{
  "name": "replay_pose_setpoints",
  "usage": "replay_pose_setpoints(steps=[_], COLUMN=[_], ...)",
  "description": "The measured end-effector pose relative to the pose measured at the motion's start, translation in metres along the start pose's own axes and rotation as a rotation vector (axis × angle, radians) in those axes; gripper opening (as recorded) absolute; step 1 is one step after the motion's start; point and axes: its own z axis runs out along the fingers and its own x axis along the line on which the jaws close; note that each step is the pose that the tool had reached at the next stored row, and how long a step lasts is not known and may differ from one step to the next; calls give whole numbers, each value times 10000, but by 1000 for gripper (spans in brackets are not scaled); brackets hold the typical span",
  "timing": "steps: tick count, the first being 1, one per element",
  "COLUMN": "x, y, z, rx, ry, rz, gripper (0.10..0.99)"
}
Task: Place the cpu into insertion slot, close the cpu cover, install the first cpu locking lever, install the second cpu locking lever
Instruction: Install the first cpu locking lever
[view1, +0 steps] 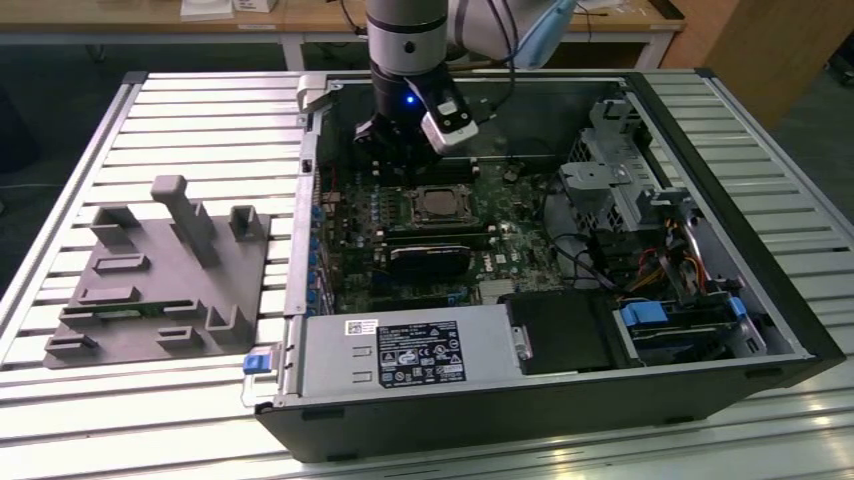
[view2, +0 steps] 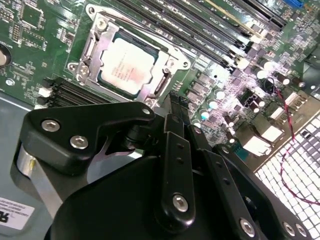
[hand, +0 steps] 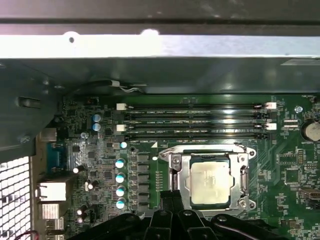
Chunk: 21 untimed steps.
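Observation:
The cpu (view2: 125, 62) lies flat in the insertion slot (view2: 80, 67) on the green board, its silver-grey top showing through the square window of the cpu cover (view2: 169, 59). The cover lies down over the chip. In the first wrist view the cpu (hand: 210, 182) sits inside the silvery cover (hand: 178, 172), and thin metal levers run along the frame's edges. My gripper (view2: 176, 105) hangs just beside the socket with its black fingers together and nothing between them. The exterior view has the gripper (view1: 387, 172) inside the open case, slightly behind the cpu (view1: 437, 205).
The open computer case (view1: 747, 250) lies on a slatted metal table (view1: 200, 110). Long black memory slots (hand: 192, 120) run beside the socket. A black heatsink block (view1: 427, 262), a power supply (view1: 400, 355), cables (view1: 654, 265) and a drive cage crowd the case. A grey fixture (view1: 160, 280) sits on the exterior view's left.

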Motion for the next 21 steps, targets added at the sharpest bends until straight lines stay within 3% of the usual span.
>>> replay_pose_setpoints(steps=[4,7,21], x=[51,76,127], y=[-2,-3,-17], z=[-1,-2,-4], rx=[-21,-160,-1291], ry=[1,5,50], rz=[3,7,46], gripper=[106,106,106])
